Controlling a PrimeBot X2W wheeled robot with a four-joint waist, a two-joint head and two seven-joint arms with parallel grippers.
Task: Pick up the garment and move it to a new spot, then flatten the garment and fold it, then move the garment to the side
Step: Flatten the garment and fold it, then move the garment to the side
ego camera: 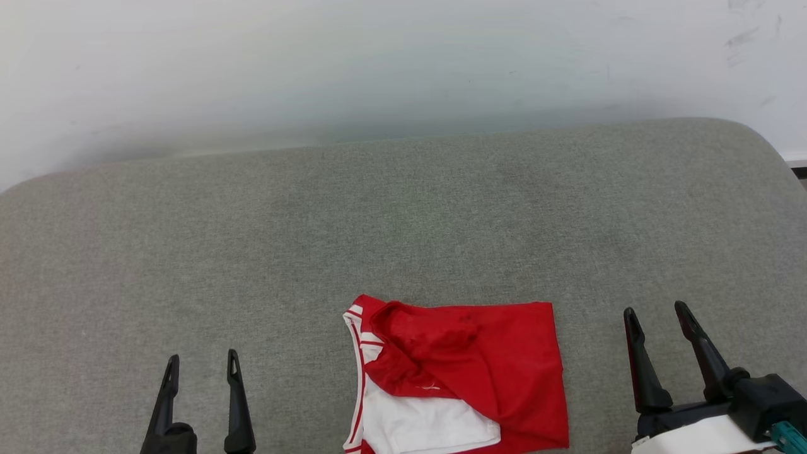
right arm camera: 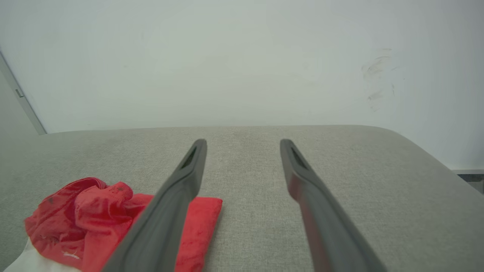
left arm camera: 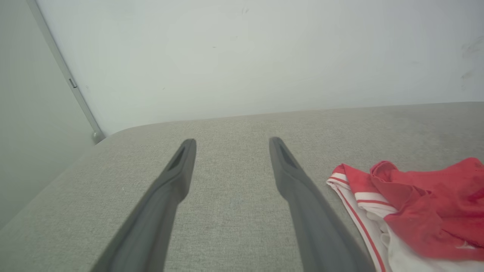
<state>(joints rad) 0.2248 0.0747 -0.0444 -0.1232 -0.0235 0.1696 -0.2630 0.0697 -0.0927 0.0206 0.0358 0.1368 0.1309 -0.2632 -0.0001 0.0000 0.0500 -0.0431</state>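
One garment (ego camera: 479,372), two claws and four dark fingers in all are showing on one grey fabric-covered bench (ego camera: 315,239). The garment is lying loosely folded at the near edge of the bench, red cloth uppermost with a white part and its red-white stripe trim poking out on its left side.

The head view is taking in both claws at once. The left claw (ego camera: 202,358) is sitting at the lower left and the right claw (ego camera: 656,310) at the lower right. The garment is resting between them, touching neither and lying somewhat nearer the right one.

The left wrist view is adding a pale upright strip (left arm camera: 64,71) where the wall meets a side panel, with the garment (left arm camera: 427,211) lying just right of the left claw (left arm camera: 231,140). The right wrist view is adding grey scuff marks (right arm camera: 378,75) on the wall and the bench's rounded right corner, with the garment (right arm camera: 87,215) lying left of the right claw (right arm camera: 243,141).

Both claws are standing wide apart and gripping nothing.
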